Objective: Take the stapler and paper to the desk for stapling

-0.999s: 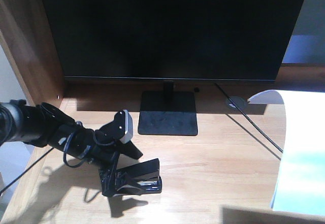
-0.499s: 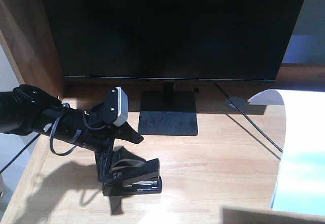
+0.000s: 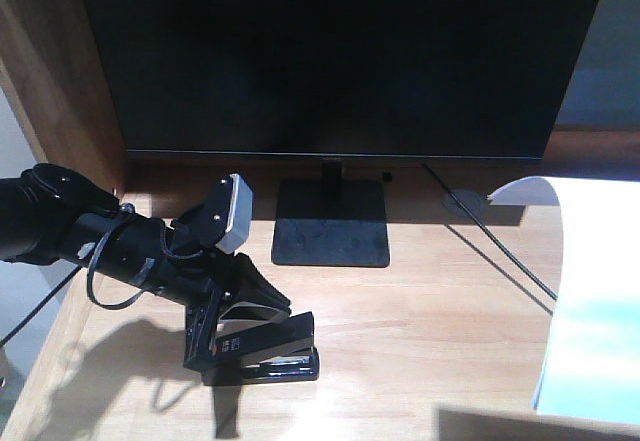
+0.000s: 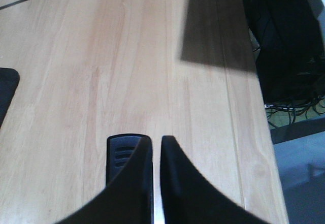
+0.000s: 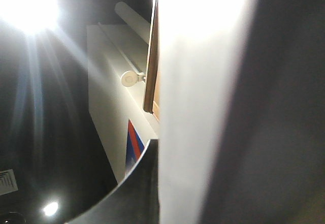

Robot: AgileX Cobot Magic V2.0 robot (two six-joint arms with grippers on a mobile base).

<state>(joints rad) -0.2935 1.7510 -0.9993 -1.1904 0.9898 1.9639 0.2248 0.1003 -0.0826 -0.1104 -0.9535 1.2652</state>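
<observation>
The stapler [image 3: 268,349] sat flat on the table [image 3: 420,351] in the lower left of the front view, near the monitor stand [image 3: 331,223] but apart from it. Its left end, where a small red-orange spot and a white label showed, disappeared under the black left arm [image 3: 90,241] reaching in from the left edge.

The left gripper [image 4: 156,140] showed best from its own wrist camera. The jaws were pressed almost together, with only a thin slit between them, a pale sliver low in it, and bare wood grain beyond. From the front they read as one dark wedge over the stapler's rear, not pinching it, though black on black hid the exact contact. The wrist camera caught the stapler's ridged end beside the left jaw.

The paper [image 3: 592,301] rose in a curl along the right edge of the front view, its top corner bent over toward the monitor [image 3: 340,51] and its right side cut off by the frame. In the right wrist view the sheet was a blown-out white band up the middle. The right gripper [image 5: 162,163] showed only one dark curved jaw at lower left against the sheet, the other side lost in grey blur, so I couldn't tell whether the jaws were closed. A ceiling light [image 5: 28,0] glared in the upper left.
</observation>
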